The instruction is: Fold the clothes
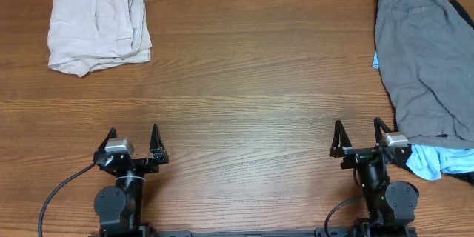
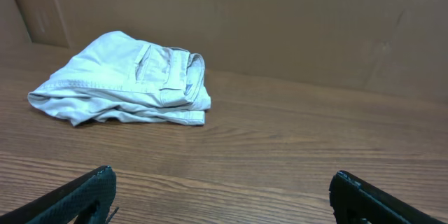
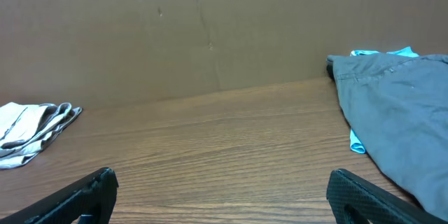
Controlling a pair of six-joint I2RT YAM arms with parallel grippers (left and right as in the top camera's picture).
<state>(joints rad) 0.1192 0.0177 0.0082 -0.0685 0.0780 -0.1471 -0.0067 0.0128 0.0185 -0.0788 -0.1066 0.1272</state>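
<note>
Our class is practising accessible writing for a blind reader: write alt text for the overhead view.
Roughly folded beige shorts lie at the far left of a wooden table, and a dark grey garment sprawls over a light blue garment along the right edge. The left gripper and right gripper rest open and empty at the near edge.

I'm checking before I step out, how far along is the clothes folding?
One piece looks done: the beige shorts lie folded at the far left. Nothing is in hand; the left gripper and right gripper are both open and empty at the near edge. Left to do: the grey garment sprawled unfolded at the right, with the light blue garment under it.
</note>
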